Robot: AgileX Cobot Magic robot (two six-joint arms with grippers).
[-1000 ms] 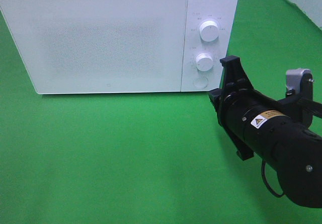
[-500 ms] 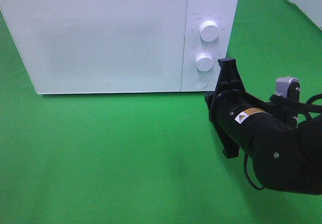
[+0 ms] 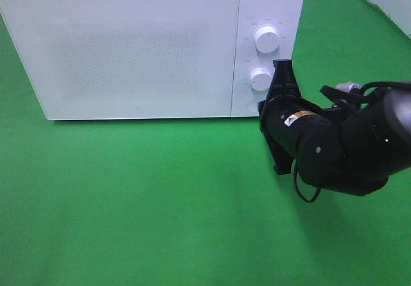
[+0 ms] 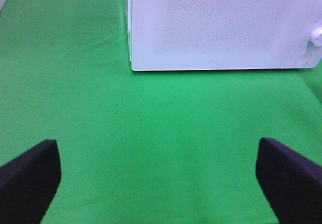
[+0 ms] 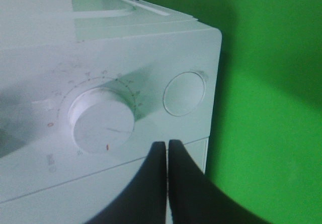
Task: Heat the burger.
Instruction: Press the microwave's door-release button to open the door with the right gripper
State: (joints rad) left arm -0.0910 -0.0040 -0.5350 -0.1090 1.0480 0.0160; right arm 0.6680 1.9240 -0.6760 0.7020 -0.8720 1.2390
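The left hand [image 4: 158, 176] hangs wide open and empty over the green counter [image 3: 128, 202]. The white microwave [image 3: 135, 54] has its door shut, and the burger shows in no view; it is perhaps inside. The right hand [image 5: 167, 148], clenched on nothing, points at the control panel near the lower knob [image 5: 102, 119] and the round button [image 5: 184, 93]. It is probably about to press the button, which calls for a small shift and then a push. The dial markings and the arm's yellow warning label [image 3: 297, 119] are unreadable.

The worktop [image 3: 160, 202] is covered with a bright green cloth that shows faint creases in front of the microwave [image 3: 135, 54]. The white microwave stands directly on the cloth, door shut, with an upper knob [image 3: 266, 38] and a lower knob [image 3: 260, 78] on the panel right of its door. Green cloth runs in front of the microwave and on past its right side.
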